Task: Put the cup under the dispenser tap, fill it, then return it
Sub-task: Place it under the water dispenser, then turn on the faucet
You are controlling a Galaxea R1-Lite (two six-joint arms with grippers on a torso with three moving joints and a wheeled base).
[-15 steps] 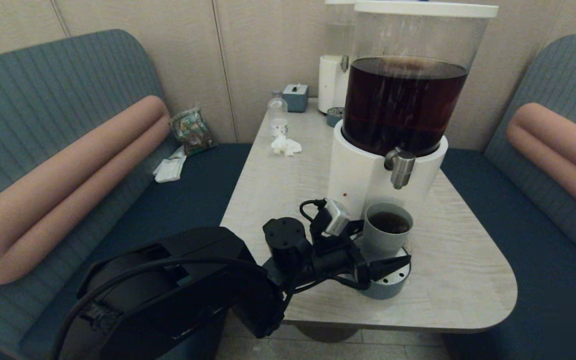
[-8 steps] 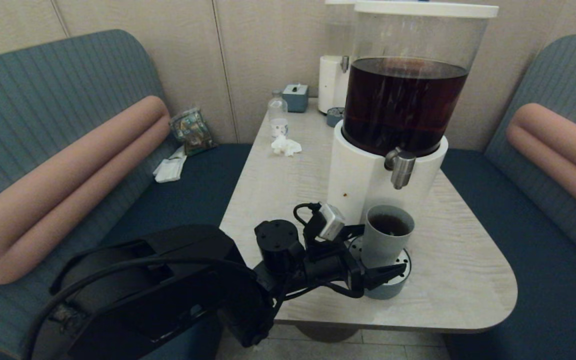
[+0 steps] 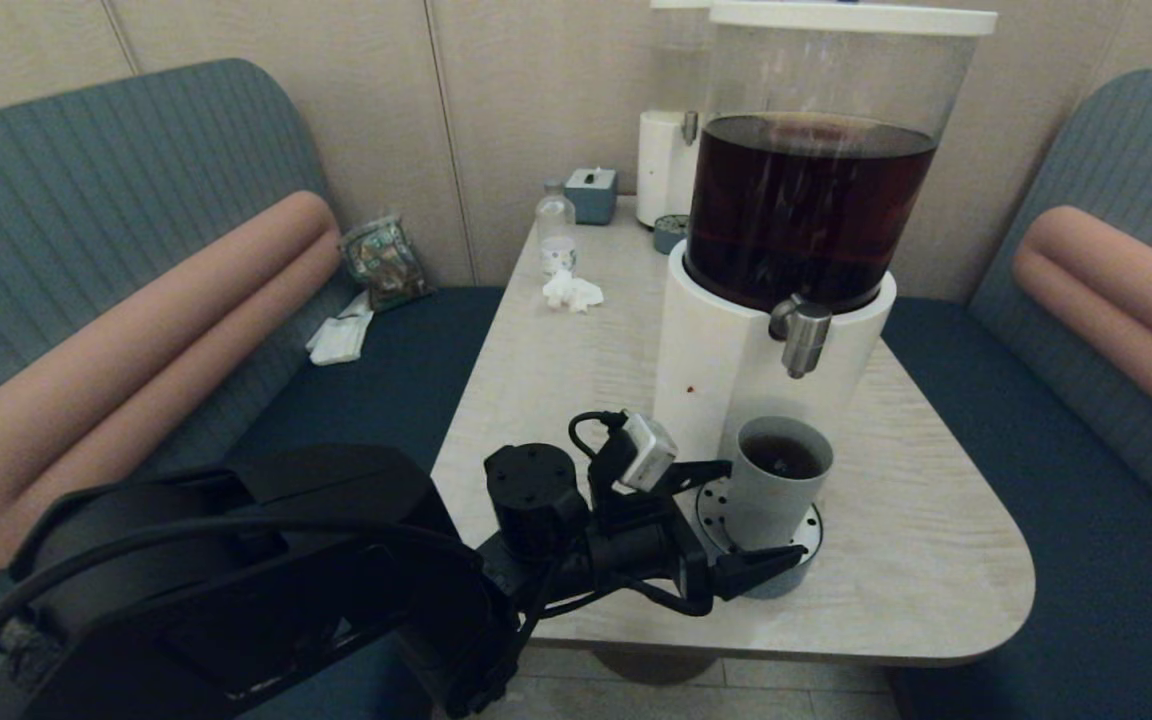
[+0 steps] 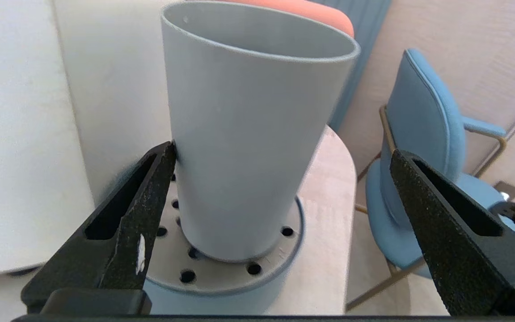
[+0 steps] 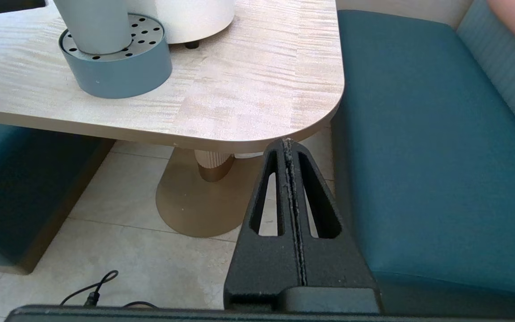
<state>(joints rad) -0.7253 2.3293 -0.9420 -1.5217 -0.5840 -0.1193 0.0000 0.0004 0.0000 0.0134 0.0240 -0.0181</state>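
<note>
The cup [image 3: 776, 480] stands upright on the round drip tray [image 3: 786, 575], below the tap [image 3: 802, 340] of the large dispenser [image 3: 736, 350] and seemingly a little forward of it. Dark liquid shows inside the cup; the exact level is hard to judge from the head view, perhaps half or more. No stream falls from the tap.

The left gripper [image 4: 284, 179] sits low at the cup's side with its fingers spread wide. In the left wrist view one finger [image 4: 150, 188] appears to just touch the cup wall, while the other finger [image 4: 423, 197] stands well apart from it. The cup is between them but not pinched.

The right gripper [image 5: 291, 197] hangs off the table edge [image 5: 239, 143], above the floor, fingers pressed together on nothing. Idle.

Judgement: filling looks done; the step in hand is letting go of the cup. The next move calls for drawing the open fingers clear of the cup, since the cup holds liquid and a one-sided push could tip it off the tray.
</note>
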